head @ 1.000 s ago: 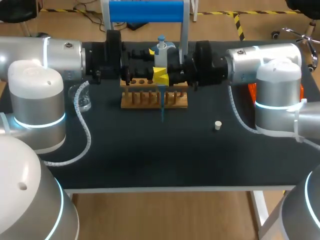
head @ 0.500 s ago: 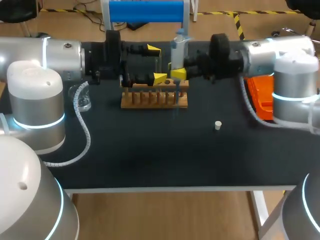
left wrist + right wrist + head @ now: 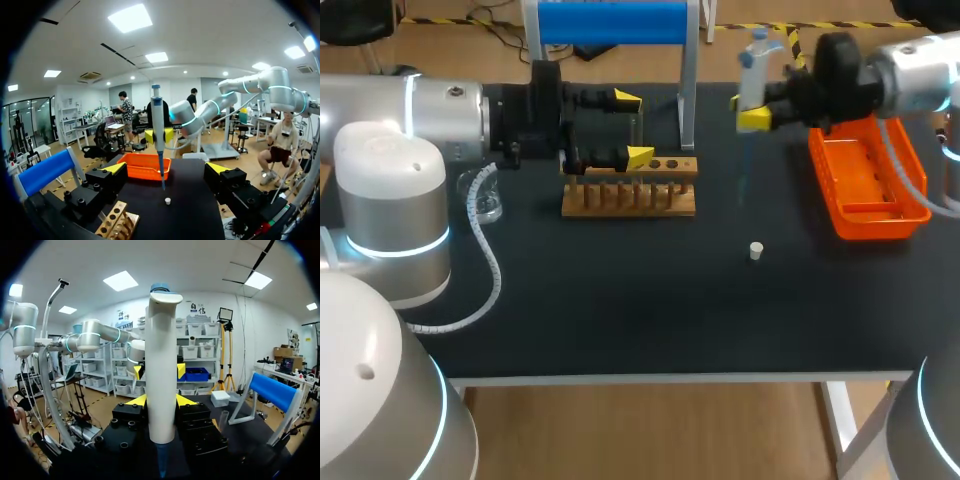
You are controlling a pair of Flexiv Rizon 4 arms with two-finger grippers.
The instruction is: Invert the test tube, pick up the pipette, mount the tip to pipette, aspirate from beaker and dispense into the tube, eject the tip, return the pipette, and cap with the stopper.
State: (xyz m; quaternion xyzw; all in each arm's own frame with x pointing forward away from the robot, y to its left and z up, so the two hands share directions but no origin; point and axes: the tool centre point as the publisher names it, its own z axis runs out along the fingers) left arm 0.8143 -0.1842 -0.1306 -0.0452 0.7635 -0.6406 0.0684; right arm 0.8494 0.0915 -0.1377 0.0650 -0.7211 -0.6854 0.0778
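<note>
From the head view, the right tool (image 3: pixel 752 118) is clamped round the body of the white-and-blue plastic pipette (image 3: pixel 752 60), which hangs upright with its slim blue tip (image 3: pixel 741 185) over the black bench (image 3: pixel 620 300), near the orange plastic tray (image 3: pixel 895 225) but short of its wall. The left tool (image 3: pixel 633 127) stands wide open above the wooden rack (image 3: pixel 630 200), where the clear glass test tube (image 3: pixel 638 122) appears to stand between the fingers, untouched. The small white stopper (image 3: pixel 756 250) lies on its own nearer the front. The tip looks due for ejecting, so the pipette should travel sideways until the tip is well inside the tray's rim, kept vertical and clear of the wall. In the left wrist view, that tool's yellow ends are spread with nothing between them, and the pipette (image 3: pixel 158 120) hangs ahead of it, before the tray (image 3: pixel 145 172). In the right wrist view, the pipette (image 3: pixel 161 365) fills the grip squarely. Releasing low inside the tray would probably stop the tip bouncing out.
</note>
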